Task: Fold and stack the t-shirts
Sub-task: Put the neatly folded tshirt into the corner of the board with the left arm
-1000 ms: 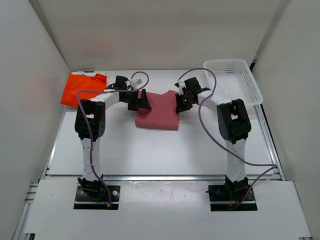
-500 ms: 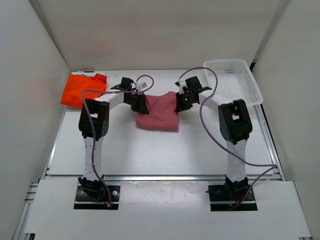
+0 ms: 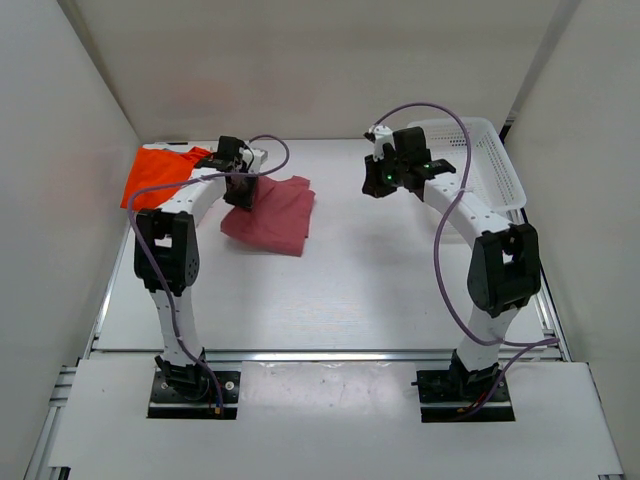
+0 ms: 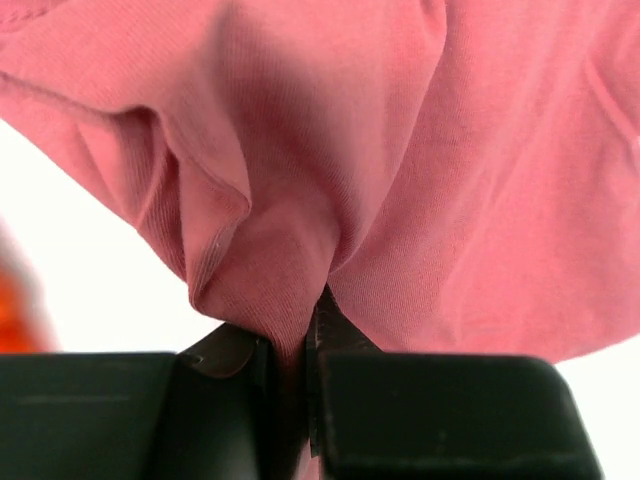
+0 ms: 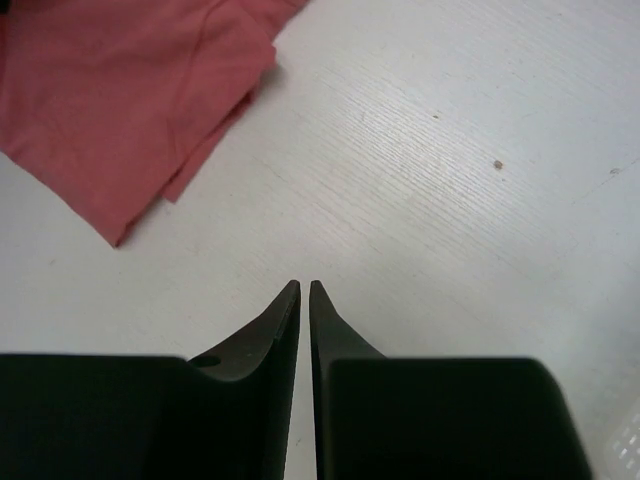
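Left hand is pinched tight on a bunched fold at the far-left edge of the folded pinkish-red cloth t-shirt. The shirt lies on the white table left of centre, near but apart from the bright orange cloth t-shirt at the far-left edge. Right hand hangs over bare table, fingers almost touching with nothing between them, well apart from the red shirt's right edge and near the white plastic mesh basket in the far-right corner.
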Robot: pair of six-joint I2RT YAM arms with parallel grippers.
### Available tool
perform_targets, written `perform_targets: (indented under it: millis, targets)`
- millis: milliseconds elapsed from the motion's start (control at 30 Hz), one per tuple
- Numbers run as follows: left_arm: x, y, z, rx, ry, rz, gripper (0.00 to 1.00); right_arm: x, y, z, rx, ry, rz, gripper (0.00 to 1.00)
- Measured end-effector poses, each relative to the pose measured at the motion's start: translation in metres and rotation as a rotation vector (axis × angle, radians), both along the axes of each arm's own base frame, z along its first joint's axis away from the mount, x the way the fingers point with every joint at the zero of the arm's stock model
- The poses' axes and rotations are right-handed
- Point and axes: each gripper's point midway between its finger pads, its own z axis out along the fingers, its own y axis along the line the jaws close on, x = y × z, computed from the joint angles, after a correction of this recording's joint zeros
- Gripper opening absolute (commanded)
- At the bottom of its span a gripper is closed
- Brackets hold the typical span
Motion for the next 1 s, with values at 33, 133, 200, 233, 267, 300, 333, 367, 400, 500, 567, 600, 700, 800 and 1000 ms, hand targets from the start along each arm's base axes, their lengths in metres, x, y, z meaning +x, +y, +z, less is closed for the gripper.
perform_targets:
  millis: [33,133,200,233,267,300,333,367,400,500,567,600,700,800,1000]
  targets:
    - [0.003,0.009,0.004,0.046,-0.022,0.002,0.00,-0.001,0.002,0.001,-0.005,-0.007,0.006,0.12]
    - [0.012,0.035,0.017,0.189,-0.084,0.005,0.00,-0.006,0.007,-0.004,-0.026,-0.012,0.031,0.12]
    - [0.018,0.050,0.026,0.273,-0.118,0.006,0.00,-0.010,0.010,-0.007,-0.042,-0.013,0.045,0.12]
    - [0.021,0.056,0.030,0.310,-0.134,0.006,0.00,-0.011,0.012,-0.008,-0.050,-0.017,0.053,0.12]
    - [0.025,0.063,0.035,0.346,-0.150,0.008,0.00,-0.013,0.014,-0.009,-0.056,-0.019,0.061,0.12]
    - [0.029,0.069,0.040,0.379,-0.166,0.010,0.00,-0.015,0.015,-0.011,-0.061,-0.019,0.068,0.12]
    - [0.032,0.074,0.045,0.407,-0.180,0.013,0.00,-0.017,0.017,-0.013,-0.067,-0.019,0.075,0.12]
    - [0.037,0.080,0.051,0.434,-0.199,0.019,0.00,-0.020,0.018,-0.015,-0.072,-0.020,0.085,0.12]
    - [0.040,0.086,0.057,0.457,-0.216,0.026,0.00,-0.023,0.018,-0.017,-0.080,-0.018,0.091,0.13]
    - [0.049,0.104,0.071,0.512,-0.255,0.055,0.00,-0.028,0.018,-0.021,-0.098,-0.018,0.103,0.12]
    - [0.054,0.116,0.081,0.533,-0.272,0.080,0.00,-0.029,0.017,-0.021,-0.105,-0.023,0.107,0.12]
    - [0.056,0.123,0.087,0.542,-0.284,0.095,0.00,-0.028,0.016,-0.021,-0.109,-0.025,0.105,0.12]
    - [0.061,0.144,0.100,0.561,-0.312,0.137,0.00,-0.028,0.014,-0.019,-0.112,-0.032,0.105,0.12]
    - [0.063,0.169,0.111,0.564,-0.323,0.188,0.00,-0.029,0.012,-0.018,-0.115,-0.036,0.102,0.12]
    - [0.060,0.224,0.129,0.571,-0.340,0.300,0.00,-0.029,0.011,-0.018,-0.119,-0.041,0.105,0.12]
